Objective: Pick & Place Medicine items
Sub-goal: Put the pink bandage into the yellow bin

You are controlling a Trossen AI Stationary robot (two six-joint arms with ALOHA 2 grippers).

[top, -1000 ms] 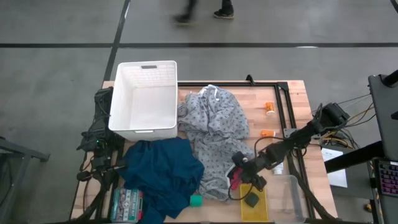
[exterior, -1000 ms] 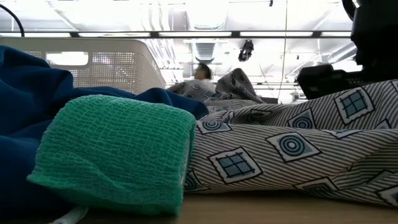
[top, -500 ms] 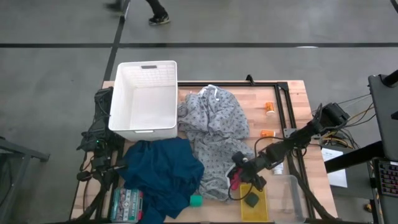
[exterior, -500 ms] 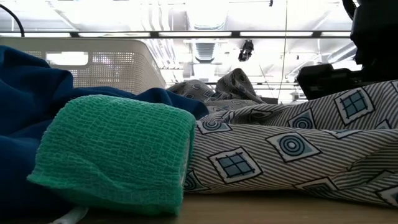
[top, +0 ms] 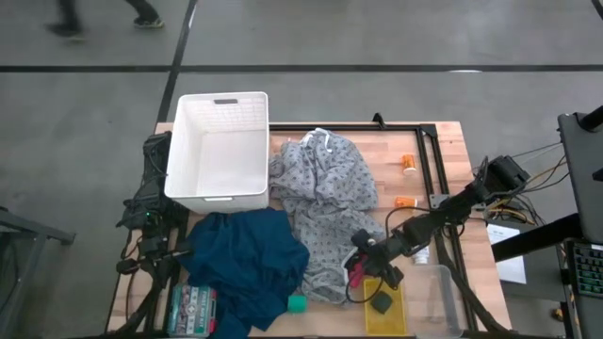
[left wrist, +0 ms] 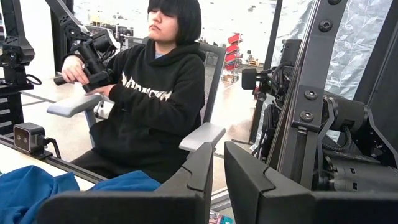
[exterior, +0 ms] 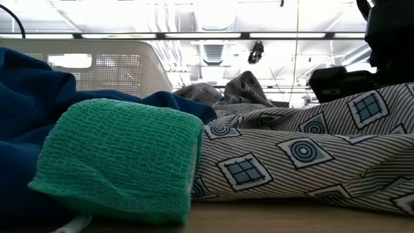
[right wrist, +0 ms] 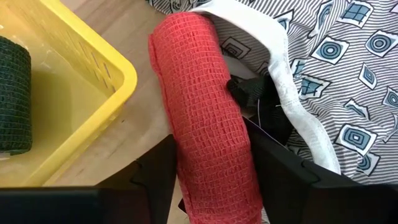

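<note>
Two tiny orange medicine pieces (top: 409, 163) (top: 405, 201) lie on the bare wood at the table's right, with no gripper near them. My right gripper (right wrist: 211, 144) slants down at the near right, shut on a red bandage roll (right wrist: 205, 106) (top: 356, 274) at the edge of the grey patterned cloth (top: 325, 212). My left gripper (left wrist: 217, 180) is parked level at the table's left edge (top: 149, 202), shut and holding nothing. My right gripper pinches the red roll's long curved sides (right wrist: 180, 155) between its two fingers. The roll runs along the fingers, which slant down from the table's right. Its far end (right wrist: 183, 31) points at the cloth's white hem. I cannot tell whether it is clear of the table.
A yellow tray (right wrist: 118, 68) holding a dark green roll (right wrist: 12, 99) stands just beside the red roll. A white basket (top: 219, 146) is at the far left and a blue cloth (top: 247, 264) at the near left. A green roll (exterior: 123, 162) and a flat box (top: 191, 309) are by the near edge. A seated person (left wrist: 155, 93) is off the table's near side.
Neither arm nor anything on the table has visibly moved. A person on the floor beyond the far edge has walked toward the left.
</note>
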